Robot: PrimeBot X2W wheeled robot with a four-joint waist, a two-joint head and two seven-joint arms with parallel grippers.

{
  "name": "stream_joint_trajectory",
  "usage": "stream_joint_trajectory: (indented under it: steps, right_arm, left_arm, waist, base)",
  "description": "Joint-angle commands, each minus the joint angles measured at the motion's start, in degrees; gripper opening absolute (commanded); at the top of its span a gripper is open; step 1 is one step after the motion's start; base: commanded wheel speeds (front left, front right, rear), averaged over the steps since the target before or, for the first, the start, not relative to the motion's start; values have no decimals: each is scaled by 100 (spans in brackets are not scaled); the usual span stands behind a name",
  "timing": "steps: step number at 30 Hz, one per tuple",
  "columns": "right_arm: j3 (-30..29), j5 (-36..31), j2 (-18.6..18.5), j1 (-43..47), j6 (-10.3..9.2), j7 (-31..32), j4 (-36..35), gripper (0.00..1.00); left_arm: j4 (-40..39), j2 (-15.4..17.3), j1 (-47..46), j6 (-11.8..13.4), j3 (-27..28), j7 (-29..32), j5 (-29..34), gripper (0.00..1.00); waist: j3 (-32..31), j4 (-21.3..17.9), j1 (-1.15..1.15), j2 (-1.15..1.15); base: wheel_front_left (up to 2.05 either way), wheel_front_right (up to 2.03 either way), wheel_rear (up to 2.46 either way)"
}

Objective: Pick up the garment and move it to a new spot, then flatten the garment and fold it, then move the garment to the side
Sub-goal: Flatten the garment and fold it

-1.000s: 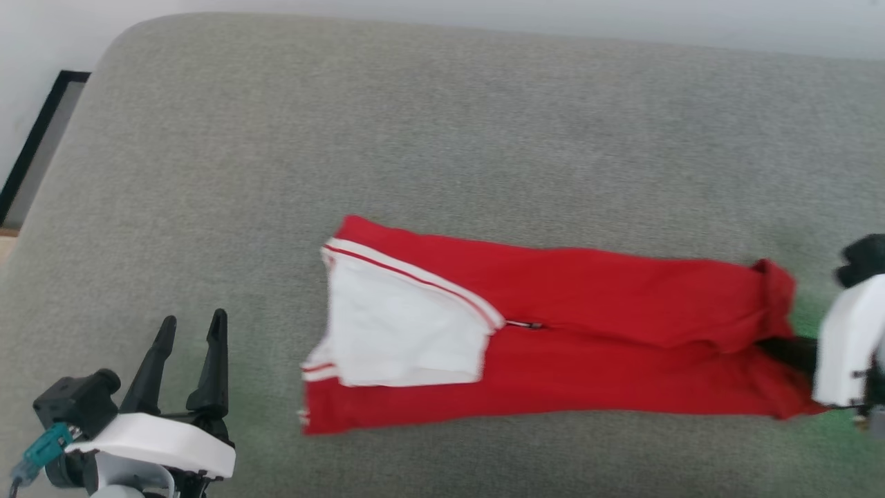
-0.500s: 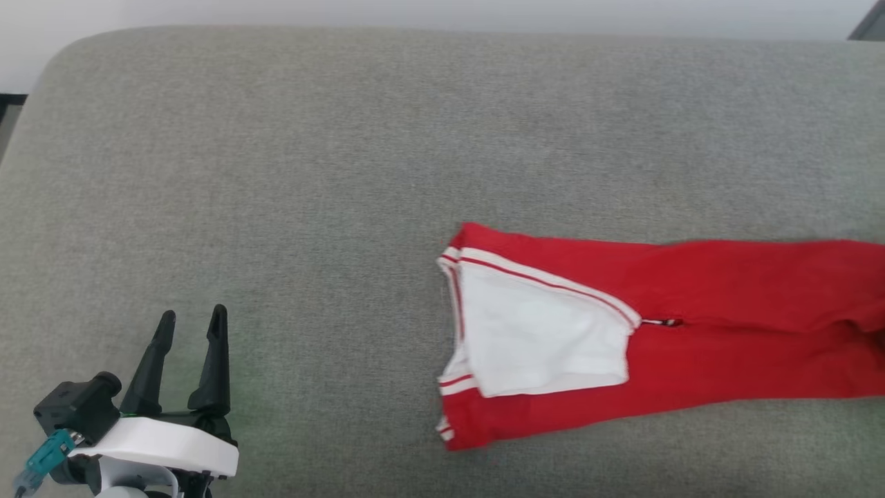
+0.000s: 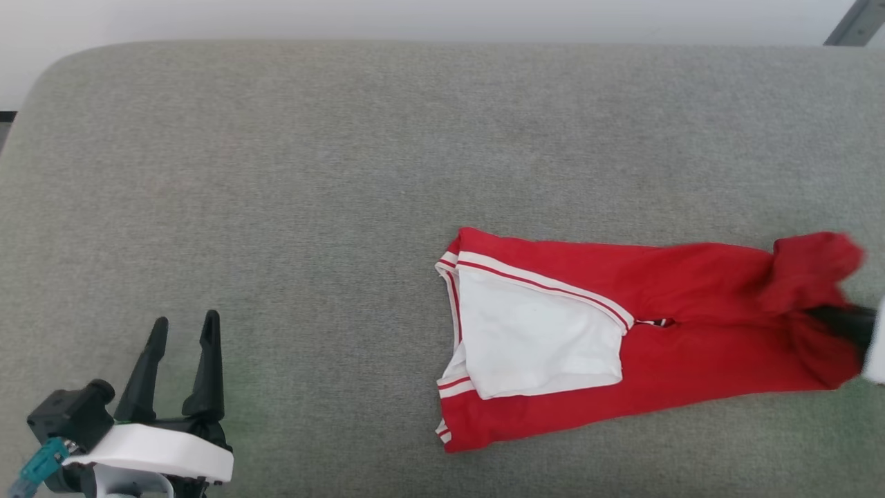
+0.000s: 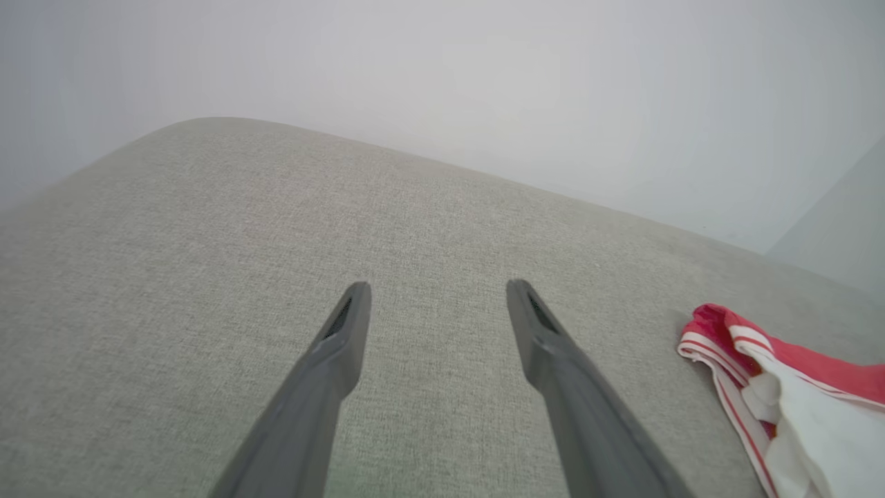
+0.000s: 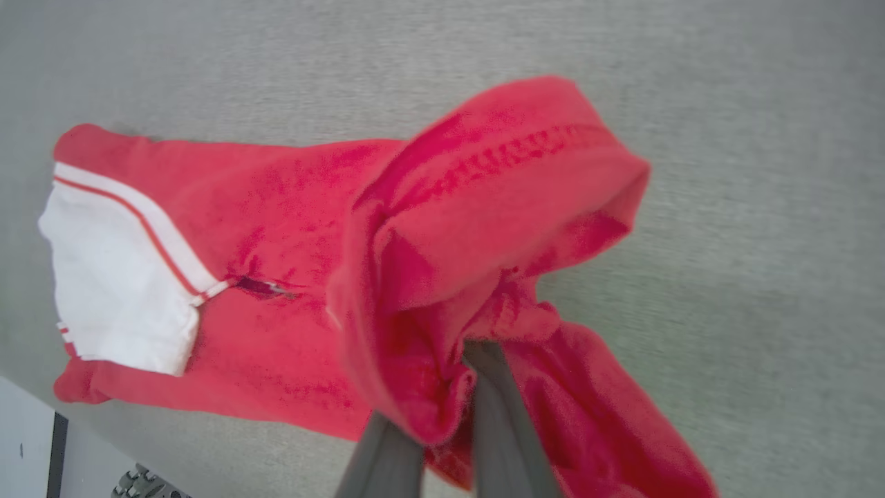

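The garment (image 3: 643, 332) lies folded into a long red strip on the grey cushion, a white sleeve (image 3: 539, 339) with striped trim on top at its left end. Its lettering is hidden. At the strip's right end the cloth bunches up where my right gripper (image 3: 830, 319) is shut on it; in the right wrist view the two grey fingers (image 5: 498, 408) pinch a raised red fold of the garment (image 5: 484, 228). My left gripper (image 3: 181, 328) stands open at the lower left, well apart from the garment. The left wrist view has the garment's striped edge (image 4: 733, 366) at the right.
The grey upholstered surface (image 3: 346, 173) spreads wide, with bare room to the left and behind the garment. Its rounded back-left corner (image 3: 48, 76) meets a pale wall. A dark frame piece (image 3: 854, 24) shows at the top right.
The head camera has turned slightly right, shifting the picture. The garment's right end has since been drawn left and lifted into a bunch by my right gripper. The left gripper stays open.
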Motion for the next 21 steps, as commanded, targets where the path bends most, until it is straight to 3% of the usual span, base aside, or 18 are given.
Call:
stream_joint_trajectory:
  steps: [1,10,21]
  right_arm:
    - [74,30,86,59,0,-33,-157,0]
    - [1093,-136,480,-168,0,-44,-953,0]
    - [2296,-145,1069,-830,0,-214,-497,0]
  left_arm:
    - [-2,4,57,-8,17,-35,27,100]
    - [46,-63,48,-37,-134,-33,32,100]
    - [164,-115,-87,-40,-405,-32,-82,100]
  waist:
    - [-37,43,0,0]
    - [-187,458,0,0]
    - [-271,1082,0,0]
  base:
    - [0,0,0]
    - [0,0,0]
    - [0,0,0]
